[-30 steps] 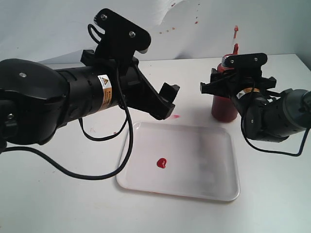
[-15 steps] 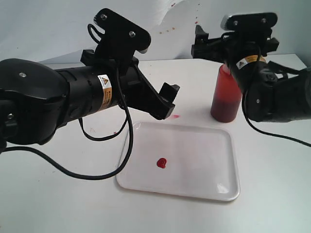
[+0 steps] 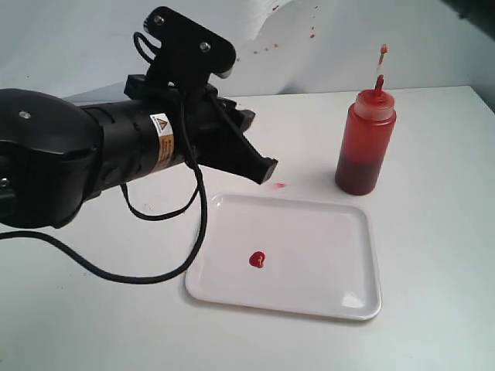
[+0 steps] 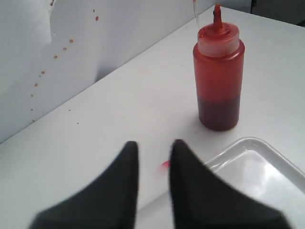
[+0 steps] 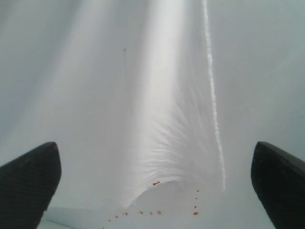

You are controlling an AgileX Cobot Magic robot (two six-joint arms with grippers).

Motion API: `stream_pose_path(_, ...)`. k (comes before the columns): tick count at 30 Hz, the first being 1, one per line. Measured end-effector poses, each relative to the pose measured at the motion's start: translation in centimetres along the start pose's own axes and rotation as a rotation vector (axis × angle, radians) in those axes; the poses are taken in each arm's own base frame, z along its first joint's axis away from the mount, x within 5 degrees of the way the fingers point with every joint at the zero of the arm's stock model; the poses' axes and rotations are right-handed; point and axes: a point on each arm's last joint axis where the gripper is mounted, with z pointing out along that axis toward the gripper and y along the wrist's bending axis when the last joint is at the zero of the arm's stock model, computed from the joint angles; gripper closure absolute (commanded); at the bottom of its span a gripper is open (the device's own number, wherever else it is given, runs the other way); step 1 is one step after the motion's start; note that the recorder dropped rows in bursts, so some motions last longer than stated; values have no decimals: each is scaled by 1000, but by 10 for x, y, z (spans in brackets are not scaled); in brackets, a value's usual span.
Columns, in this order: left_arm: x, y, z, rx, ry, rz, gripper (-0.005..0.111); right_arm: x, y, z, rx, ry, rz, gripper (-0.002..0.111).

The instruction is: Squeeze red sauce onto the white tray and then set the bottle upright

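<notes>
Bright, even light. Glare glints at five o'clock on the glossy white plastic tray (image 3: 317, 232). Left gripper's (image 4: 153, 145) black fingers (image 4: 200, 191) blur.

Looking past the left end effector (image 3: 265, 168) across a plain white tabletop (image 3: 433, 232), sitting under soft, even light. Noticing a small pinkish smear (image 3: 278, 185) lying just beside the end effector's tip. Facing, well beyond the end effector, a creased white backdrop (image 3: 93, 46) carrying scattered reddish specks (image 3: 267, 48).
</notes>
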Motion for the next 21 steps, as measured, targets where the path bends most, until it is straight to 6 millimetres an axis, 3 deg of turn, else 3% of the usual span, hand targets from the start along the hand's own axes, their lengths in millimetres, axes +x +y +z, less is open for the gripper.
stream_pose_path(2, -7, 2, -8, -2, -29, -7, 107, -17, -2, -17, -18, 10, -27, 18)
stream_pose_path(4, -15, 5, -19, -1, -63, -22, 107, -31, -3, -32, -32, 14, -36, 37)
stream_pose_path(9, -40, 9, -59, 73, -180, -78, 107, -61, -7, -76, -71, 38, -44, 105)
stream_pose_path(15, -61, 12, -117, 191, -333, -86, 107, -88, -11, -130, -104, 30, -43, 108)
stream_pose_path(21, -44, 20, -162, 193, -406, -92, 107, -87, -15, -177, -95, -46, -28, 108)
